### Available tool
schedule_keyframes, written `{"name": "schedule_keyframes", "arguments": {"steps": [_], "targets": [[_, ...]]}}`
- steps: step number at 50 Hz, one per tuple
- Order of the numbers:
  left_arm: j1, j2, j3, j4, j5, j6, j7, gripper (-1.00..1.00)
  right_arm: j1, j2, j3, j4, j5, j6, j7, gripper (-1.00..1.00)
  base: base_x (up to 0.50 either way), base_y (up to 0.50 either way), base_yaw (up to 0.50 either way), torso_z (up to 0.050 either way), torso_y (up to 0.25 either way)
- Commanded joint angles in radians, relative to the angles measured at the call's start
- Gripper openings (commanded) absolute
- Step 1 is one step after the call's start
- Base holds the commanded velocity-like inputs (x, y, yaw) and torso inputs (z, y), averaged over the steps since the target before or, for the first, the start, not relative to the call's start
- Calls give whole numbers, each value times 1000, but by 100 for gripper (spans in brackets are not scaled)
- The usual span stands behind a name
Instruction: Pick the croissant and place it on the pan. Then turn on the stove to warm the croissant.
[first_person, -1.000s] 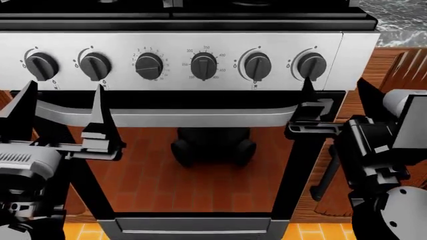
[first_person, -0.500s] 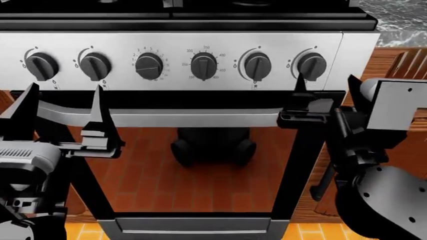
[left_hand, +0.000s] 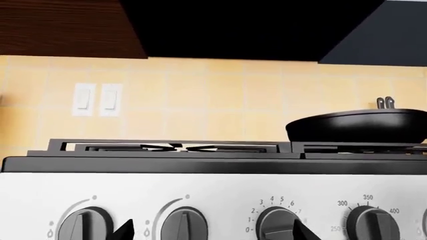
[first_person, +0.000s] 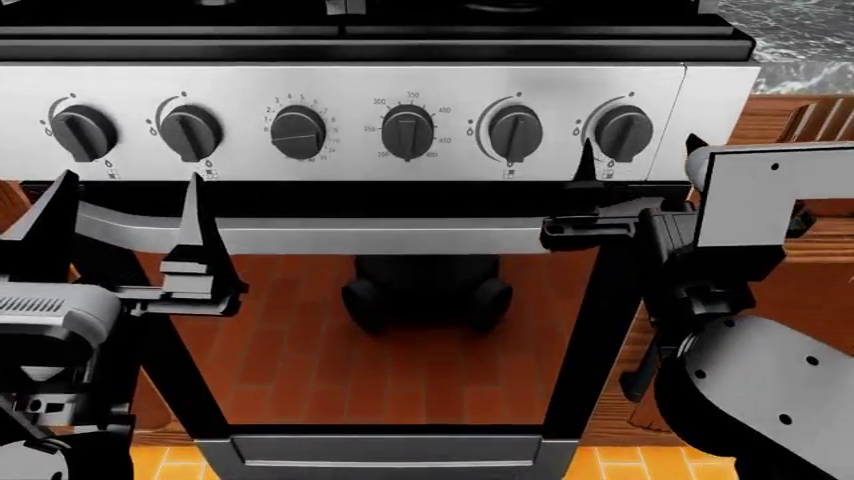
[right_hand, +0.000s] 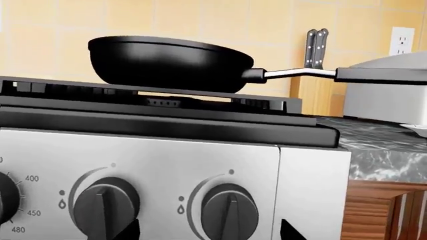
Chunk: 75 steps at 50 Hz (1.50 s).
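Stove (first_person: 387, 90): fills your head view; steel front panel with six dark knobs above the oven handle bar (first_person: 387, 235).
Pan (right_hand: 170, 62): sits on the cooktop grates at the stove's right end, its long handle pointing toward the counter (right_hand: 380, 150).
Croissant: you cannot see it in any view.
Left gripper (first_person: 120, 225): jaws spread apart, empty, just in front of the handle bar below the two leftmost knobs.
Right gripper (first_person: 638, 170): jaws apart, empty, just below the rightmost knob (first_person: 622, 130).

Stainless-steel stove front panel (first_person: 400, 85): one dark round knob (left_hand: 277, 227) ringed with numbers; oven dial (first_person: 407, 130) marked 250–480; small droplet icons beside burner knobs.
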Motion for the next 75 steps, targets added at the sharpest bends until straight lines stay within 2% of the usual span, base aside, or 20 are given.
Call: {"name": "schedule_keyframes", "arguments": {"steps": [1, 17, 75], "targets": [[2, 1, 0, -8, -4, 7, 1, 100, 13, -7, -19, 14, -30, 16, 6, 100, 0, 0, 0, 0, 0], [12, -4, -4, 1, -8, 11, -5, 100, 12, -14, -13, 39, -34, 15, 19, 100, 0, 0, 0, 0, 0], [6, -7, 3, -30, -11, 28, -10, 100, 57, -104, -49, 277, -98, -40, -103, 100, 0, 0, 0, 0, 0]]}}
